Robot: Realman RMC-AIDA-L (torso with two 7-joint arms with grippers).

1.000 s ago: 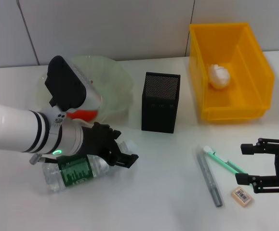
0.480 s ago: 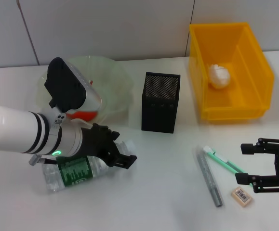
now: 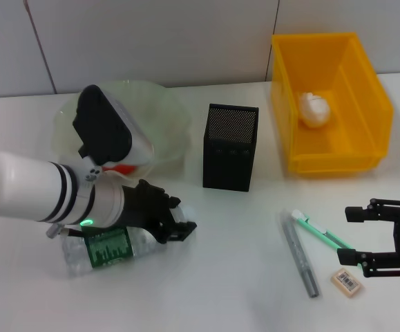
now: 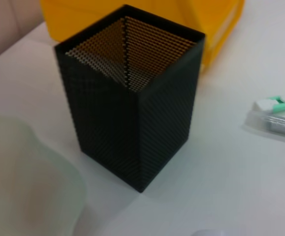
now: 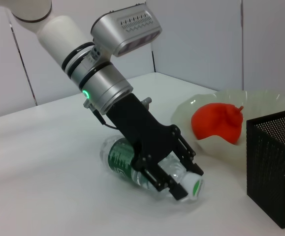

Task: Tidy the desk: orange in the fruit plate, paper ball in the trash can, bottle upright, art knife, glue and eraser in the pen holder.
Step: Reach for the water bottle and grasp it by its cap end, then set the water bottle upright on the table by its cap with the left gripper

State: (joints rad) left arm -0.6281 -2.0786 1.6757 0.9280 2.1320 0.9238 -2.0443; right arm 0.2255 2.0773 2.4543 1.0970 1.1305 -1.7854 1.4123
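Observation:
The bottle lies on its side at the front left, its cap pointing toward the pen holder. My left gripper reaches down over the bottle's cap end, its fingers closing on both sides of the shoulder. The orange sits in the fruit plate. The paper ball rests in the trash can. The art knife, the glue and the eraser lie at the front right. My right gripper stands open beside them, holding nothing.
The pen holder stands between the plate's edge and the yellow bin, with bare table in front of it. A wall runs behind the table.
My left gripper has sunk a little onto the bottle and its fingers have drawn closer together. The right arm has not moved.

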